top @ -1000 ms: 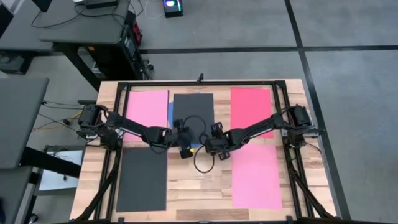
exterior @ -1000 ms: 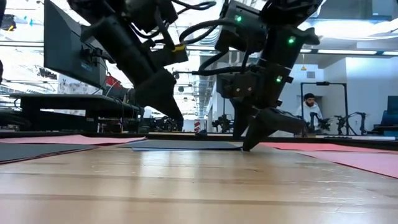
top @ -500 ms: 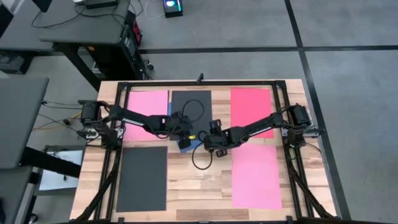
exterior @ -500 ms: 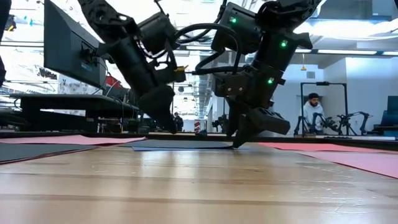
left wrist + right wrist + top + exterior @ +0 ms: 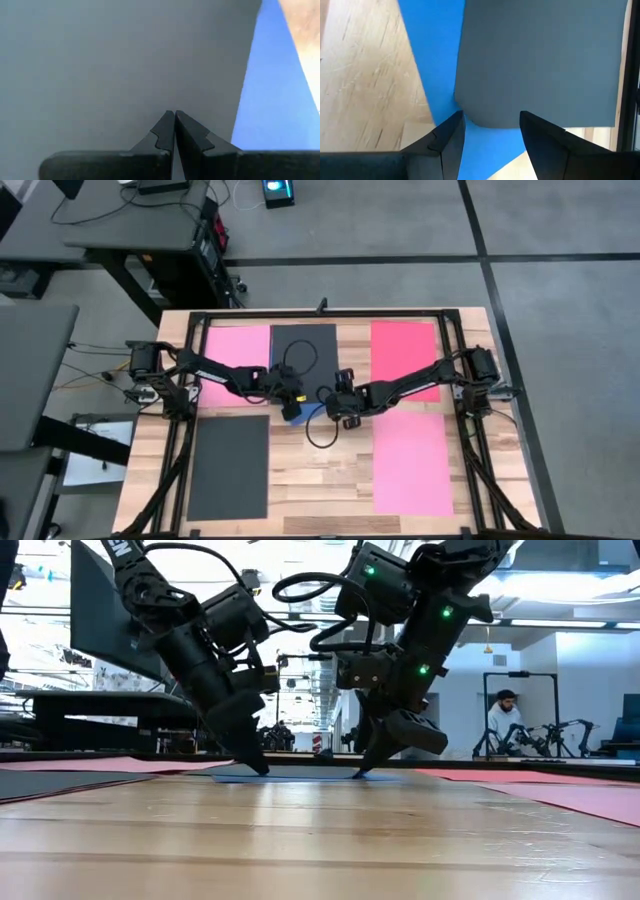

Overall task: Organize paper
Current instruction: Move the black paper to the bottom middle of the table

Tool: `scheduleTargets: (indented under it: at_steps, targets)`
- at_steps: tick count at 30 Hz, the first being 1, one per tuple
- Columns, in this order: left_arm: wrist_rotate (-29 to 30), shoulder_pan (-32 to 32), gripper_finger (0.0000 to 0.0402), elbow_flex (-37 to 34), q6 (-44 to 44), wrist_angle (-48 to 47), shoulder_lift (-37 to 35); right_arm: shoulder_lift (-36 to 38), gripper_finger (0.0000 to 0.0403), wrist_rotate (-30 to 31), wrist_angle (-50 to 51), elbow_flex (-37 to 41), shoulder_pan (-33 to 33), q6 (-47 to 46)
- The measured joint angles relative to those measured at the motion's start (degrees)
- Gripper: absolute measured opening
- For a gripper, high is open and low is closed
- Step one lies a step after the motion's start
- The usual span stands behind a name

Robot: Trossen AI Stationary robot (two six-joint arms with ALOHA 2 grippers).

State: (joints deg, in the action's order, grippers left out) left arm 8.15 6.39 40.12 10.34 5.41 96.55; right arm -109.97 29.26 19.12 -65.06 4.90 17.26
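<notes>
A dark grey sheet of paper (image 5: 303,345) lies flat at the table's far middle, on top of a blue sheet (image 5: 303,413) that shows past its near end. My left gripper (image 5: 291,409) is shut, its tips down on the dark sheet (image 5: 100,60). My right gripper (image 5: 336,408) is open just to the right of it. In the right wrist view its fingers (image 5: 451,131) stand over the blue sheet (image 5: 435,65), one on each side of the dark sheet's near corner (image 5: 470,117). My left gripper presses its shut fingertips (image 5: 174,116) down on the dark sheet near its near edge, slanting down from the table's left. The sheet lies flat under them. My right gripper touches the blue sheet (image 5: 300,778) with one fingertip (image 5: 358,774), slanting down from the right. Nothing is between its open fingers.
Other sheets lie flat on the table: pink (image 5: 237,350) at the far left, red (image 5: 405,355) at the far right, dark grey (image 5: 229,465) at the near left and pink (image 5: 412,465) at the near right. Bare wood lies in the near middle (image 5: 320,480).
My left gripper has gone down and toward the table's left, shut, with its tips on the dark sheet. The dark sheet has slid toward the left and far edges, and the blue sheet's near end now shows. My right gripper has shifted slightly left.
</notes>
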Motion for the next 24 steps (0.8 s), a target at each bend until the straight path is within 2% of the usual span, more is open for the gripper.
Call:
scheduleTargets:
  at_steps: [8,13,24]
  targets:
    - [-0.4,0.0,0.0,0.0,0.3,0.0,0.0,0.0,0.0177,0.6,1.4,0.0,-0.6,2.0]
    - [-0.4,0.0,0.0,0.0,0.4,0.1,0.0,0.0,0.0177,-3.0,4.8,0.0,-0.5,3.7]
    - [-0.5,0.0,0.0,-0.1,0.4,0.1,0.0,0.0,0.0177,-7.2,3.2,0.0,-0.5,3.7]
